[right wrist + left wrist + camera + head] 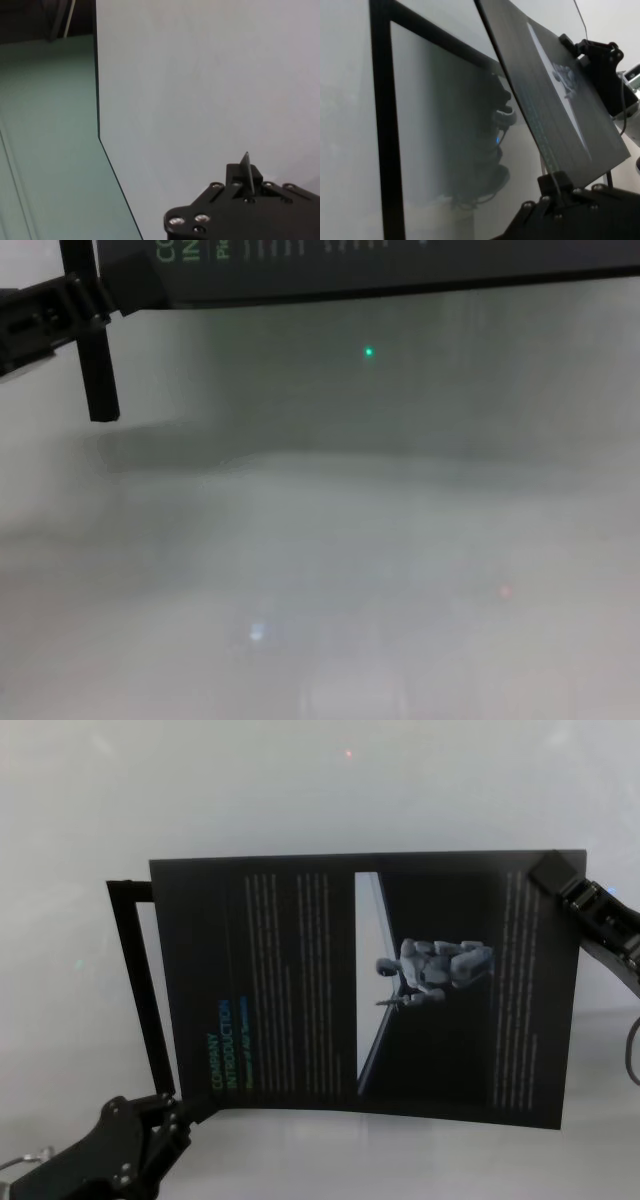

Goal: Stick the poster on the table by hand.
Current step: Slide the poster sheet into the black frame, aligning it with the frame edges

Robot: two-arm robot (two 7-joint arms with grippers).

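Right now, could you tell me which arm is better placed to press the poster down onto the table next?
Probably neither alone: the left gripper pinches the poster at its near left corner, the right gripper its far right corner. Both hold it above the table.

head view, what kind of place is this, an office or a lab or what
Probably a lab or test bench, though little background shows. A bare pale table, a black "COMPANY INTRODUCTION" poster held by the left hand and right hand, beside a thin black frame.

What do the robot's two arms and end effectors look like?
Both are matte black and blocky. The left end effector has a chunky jointed body with small screws; the right end effector has a squarish tip and a thin dark cable.
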